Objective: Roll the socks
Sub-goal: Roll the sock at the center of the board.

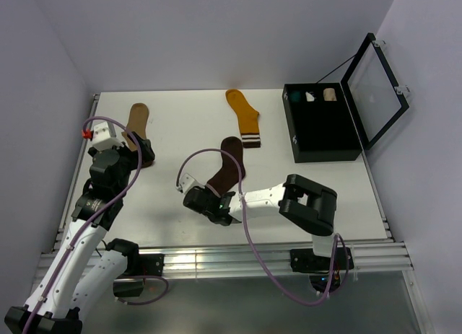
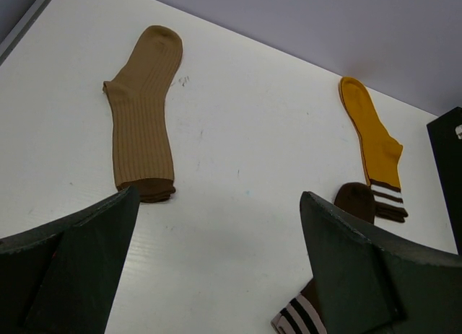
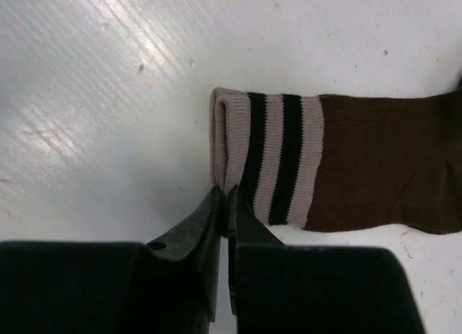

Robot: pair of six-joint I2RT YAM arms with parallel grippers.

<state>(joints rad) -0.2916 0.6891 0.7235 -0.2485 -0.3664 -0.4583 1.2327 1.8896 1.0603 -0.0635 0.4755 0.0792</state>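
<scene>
Right now I'm starting the roll: right gripper (image 3: 225, 197) jaws together, seemingly nipping the cuff corner of the brown sock (image 3: 375, 161), flat mid-table. Left gripper (image 2: 216, 197) gapes near the tan sock (image 2: 141, 117). Next I'd tuck the cuff toeward.

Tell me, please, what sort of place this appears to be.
Probably a robotics lab test cell: plain pale walls enclose a white table, and two robot arms are mounted on aluminium rails.
</scene>
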